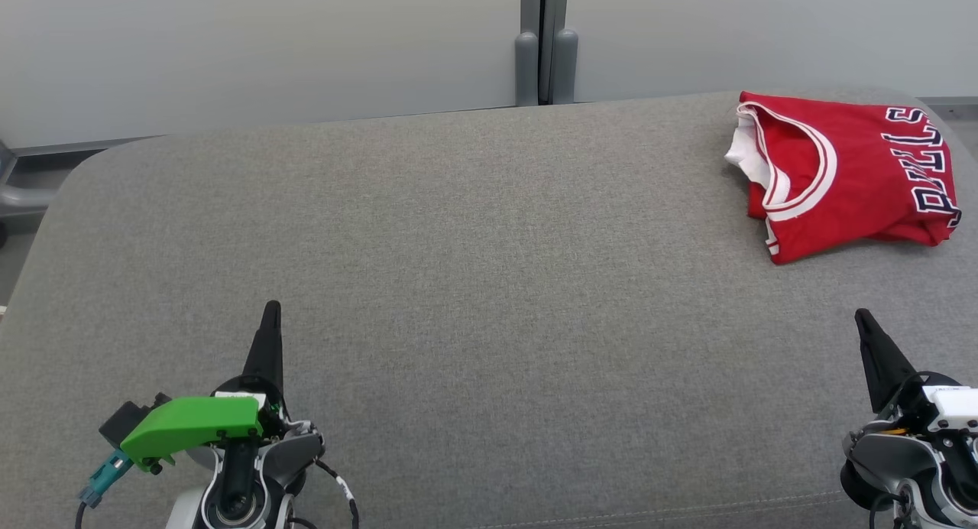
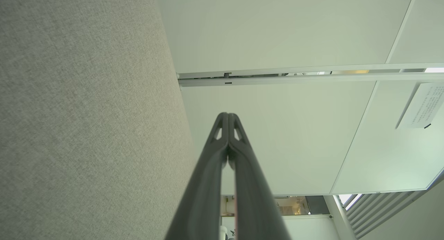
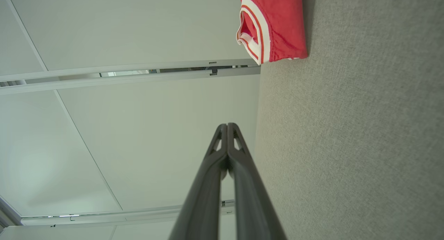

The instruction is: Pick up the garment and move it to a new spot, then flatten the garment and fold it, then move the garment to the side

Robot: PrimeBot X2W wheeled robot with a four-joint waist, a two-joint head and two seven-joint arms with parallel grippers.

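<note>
1. Grey woven fabric covers the padded counter (image 1: 474, 238), which stretches from the near edge to a rounded far edge.
2. Nearest, the left hand (image 1: 271, 309) sits at the lower left and the right hand (image 1: 862, 316) at the lower right. Each has its fingers pressed together on nothing, tips pointing away over bare fabric. A green cover (image 1: 191, 426) sits on the left wrist.
3. Farther off, the red shirt (image 1: 863, 177) lies folded near the counter's far right corner, well apart from both hands. Its white-trimmed neck opening faces left.
4. Behind the counter, pale wall panels (image 1: 267, 47) meet at a grey post (image 1: 544, 40).
5. Dark lettering on the shirt runs into a fold and cannot be read whole. The right wrist is cut off by the picture's edge.
</note>
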